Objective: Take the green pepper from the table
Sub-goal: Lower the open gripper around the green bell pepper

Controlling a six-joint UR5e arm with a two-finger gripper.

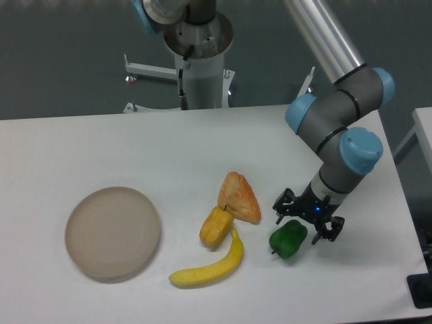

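Camera view: near the table's (81,142) right edge, the gripper (307,221) hovers by the green pepper (288,239), fingers apart. Closing off-centre could squirt its glossy body sideways.

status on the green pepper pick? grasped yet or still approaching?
Done: the gripper is hovering by the green pepper, fingers spread open. In hand: fingers still wide open; no clamp is visible, and the pepper lies on the table. Left: lower onto the pepper, shut the fingers and lift. The yellow pepper, banana and plate lie apart to the left.
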